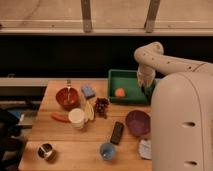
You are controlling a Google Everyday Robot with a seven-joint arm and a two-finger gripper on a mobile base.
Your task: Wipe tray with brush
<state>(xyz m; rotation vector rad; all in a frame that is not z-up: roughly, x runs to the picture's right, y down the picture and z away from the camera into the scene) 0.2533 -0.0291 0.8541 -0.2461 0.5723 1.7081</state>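
Note:
The green tray [128, 80] sits at the back right of the wooden table, with a small orange thing [120, 92] inside it. My gripper [145, 86] hangs from the white arm over the tray's right end. It is shut on the brush [148, 93], a long dark stick slanting toward the front right. My own white body hides the tray's right edge and the brush tip.
On the table [80, 140] stand a red bowl [67, 97] with a fork, a blue sponge [88, 91], grapes [102, 106], a banana [89, 111], a white cup [76, 118], a black remote [117, 132], a purple bowl [137, 122], a blue cup [107, 150] and a small tin [46, 151].

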